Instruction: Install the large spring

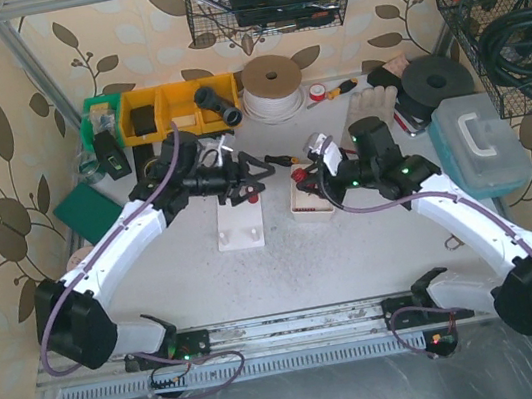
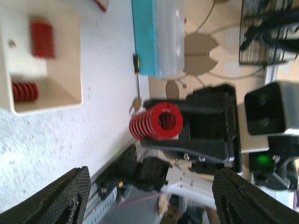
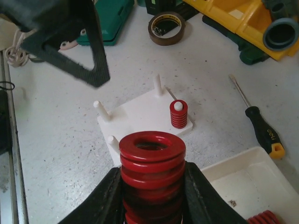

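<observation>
Large red steel coil spring (image 3: 150, 154) clamped by its sides between the two black fingers of the right gripper (image 3: 152, 186), clear of the table and just right of the white square peg plate (image 3: 140, 114) at the table's centre. The plate carries four upright white pegs; a small red coil spring (image 3: 178, 116) sits on one of them, the other three bare. Left gripper (image 2: 152, 179) over the far end of the plate, facing the held spring, its textured black fingers (image 2: 70, 196) spread wide with nothing between them. A shallow white tray (image 3: 243, 177) holding more small red springs lies right of the plate, and a black-handled screwdriver (image 3: 261, 130) lies beyond it.
</observation>
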Tool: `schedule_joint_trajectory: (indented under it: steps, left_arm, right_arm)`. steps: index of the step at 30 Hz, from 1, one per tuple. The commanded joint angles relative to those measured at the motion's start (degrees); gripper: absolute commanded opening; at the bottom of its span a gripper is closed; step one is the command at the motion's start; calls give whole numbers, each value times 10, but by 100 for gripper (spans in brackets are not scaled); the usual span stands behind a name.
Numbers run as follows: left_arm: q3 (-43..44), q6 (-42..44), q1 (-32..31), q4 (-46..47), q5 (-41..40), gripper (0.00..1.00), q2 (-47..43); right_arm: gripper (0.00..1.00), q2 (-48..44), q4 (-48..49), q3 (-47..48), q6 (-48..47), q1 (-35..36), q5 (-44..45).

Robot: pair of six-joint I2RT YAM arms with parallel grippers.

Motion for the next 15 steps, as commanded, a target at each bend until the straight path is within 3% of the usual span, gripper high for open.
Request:
schedule_joint_trajectory:
  steps: [1,7,15]
  left_arm:
    - [27,44,-31,-70,54,74,12]
    - [50,50,-35,-75,62,73,24]
    - [119,148,-50,-227,61,69,96]
  right_arm:
    - [0,10,-4,22,-80,9,-41]
    - [0,30,-61,50,-139,46,-9]
    - [0,51,-87,60,-172,87,24]
